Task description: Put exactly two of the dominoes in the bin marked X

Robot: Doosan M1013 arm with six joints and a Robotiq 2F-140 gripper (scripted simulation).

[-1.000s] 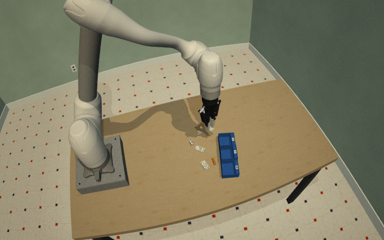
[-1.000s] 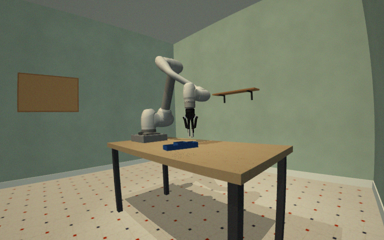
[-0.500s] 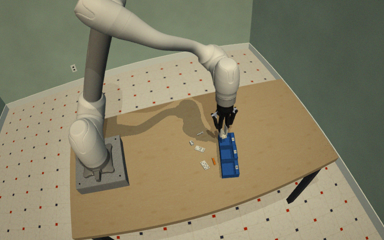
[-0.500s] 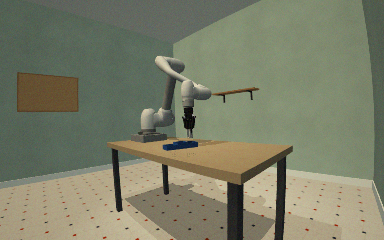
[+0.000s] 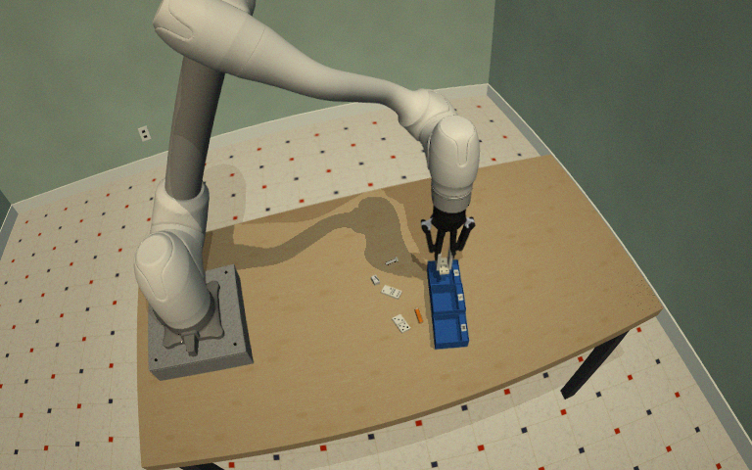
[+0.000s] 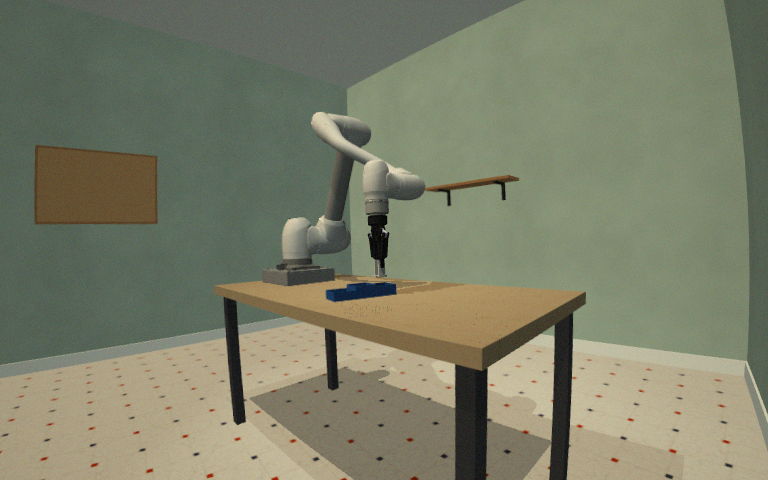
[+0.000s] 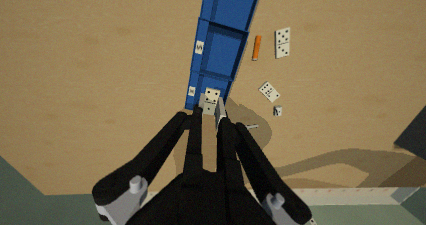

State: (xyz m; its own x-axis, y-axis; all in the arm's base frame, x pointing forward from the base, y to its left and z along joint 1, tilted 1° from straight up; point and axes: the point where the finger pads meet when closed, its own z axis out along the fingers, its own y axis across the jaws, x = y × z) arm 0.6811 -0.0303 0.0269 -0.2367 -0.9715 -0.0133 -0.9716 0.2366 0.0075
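The gripper [image 5: 445,259] hangs straight down from the arm [image 5: 310,70] and is closed on one domino [image 7: 210,97], held flat between the fingertips. In the wrist view this domino sits just over the end compartment of the blue bin row [image 5: 447,303], the one w/ a small white label that looks like an X [image 7: 191,90], though it is too small to be sure. In that view I cannot tell if the domino is already lower than the rim or above it.

The bin row has 3 compartments in a line and stands on the table [image 5: 543,279], approx. in the middle, its length running from the far edge direction toward the near edge as the top view shows. The gripper is at the end nearer to the far edge.

On the robot-base side of the bins, lying flat on the wood: a second domino [image 5: 392,291], a third domino [image 5: 400,323] closer to the near edge, a small orange stick [image 5: 418,315] just beside the bins, a small white cube-like piece [image 5: 375,280], and a short gray screw-like thing [image 5: 391,261] in the arm's shadow. All are apart from each other.

The gray base plate [image 5: 199,326] is near the table's left edge.
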